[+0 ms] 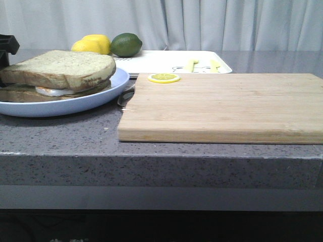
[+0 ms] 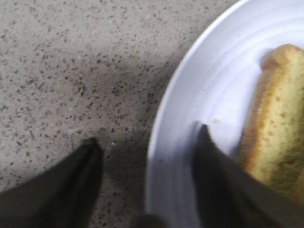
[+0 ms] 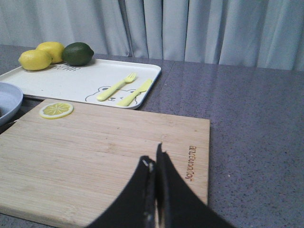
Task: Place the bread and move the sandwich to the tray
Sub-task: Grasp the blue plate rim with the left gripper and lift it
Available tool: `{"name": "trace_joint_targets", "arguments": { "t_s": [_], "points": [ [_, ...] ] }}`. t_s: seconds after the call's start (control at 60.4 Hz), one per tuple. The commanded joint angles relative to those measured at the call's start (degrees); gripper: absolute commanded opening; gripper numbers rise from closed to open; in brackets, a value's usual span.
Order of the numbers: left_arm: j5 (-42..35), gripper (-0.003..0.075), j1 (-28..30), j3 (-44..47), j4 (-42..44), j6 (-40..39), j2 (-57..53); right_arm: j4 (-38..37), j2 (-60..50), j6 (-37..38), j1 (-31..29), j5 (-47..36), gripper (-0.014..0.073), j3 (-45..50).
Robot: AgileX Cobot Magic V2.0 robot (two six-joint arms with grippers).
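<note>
One cutting board (image 3: 95, 156) branded "Joyouota", bear-print tray (image 3: 80, 80) behind

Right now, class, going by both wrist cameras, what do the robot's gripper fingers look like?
Both are plain matte black. The left gripper has two broad, wedge-shaped fingers tapering to points. The right gripper has straight, tapering fingers pressed together into a point. No cables or markings show.

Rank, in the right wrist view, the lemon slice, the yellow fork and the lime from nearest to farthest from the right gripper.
From the right gripper, shut over the cutting board:
1. Lemon slice, on the board's far corner, toward the plate side.
2. Yellow fork, on the white tray behind the board.
3. Lime, at the tray's far edge beside the lemons.
</note>
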Motion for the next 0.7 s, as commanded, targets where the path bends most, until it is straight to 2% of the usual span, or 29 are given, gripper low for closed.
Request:
{"name": "trace_joint_targets", "arguments": {
  "t_s": [0.0,0.099,0.331,0.546,0.679],
  "points": [
    [-2.4,0.017,-0.2,-1.7,0.2,-0.5,-1.4,0.5,0.4,-0.6,-0.2,-4.6,-0.0085,-1.6],
    [-2.1,-0.0014,-0.2,-1.7,0.1,-0.5,-1.3,0.5,0.4,-0.6,-0.2,-4.6,-0.0085,-1.6],
    [-1.0,-0.0018,1.5,-2.2,-4.2,-0.1,-1.9,0.5,0.4,-0.6,-0.2,-4.6,-0.0085,-1.6],
    [4.0,-0.0018,8.3,-4.8,-24.8,13.8,-7.0,0.5,0.4,-0.6,-0.2,-4.6,-0.0085,-1.6],
    [9.7,-0.0019,12.2,-7.1,-33.5,18.2,-7.6,0.5,0.4,-0.6,-0.2,-4.7,-0.0085,-1.6]
  ]
}}
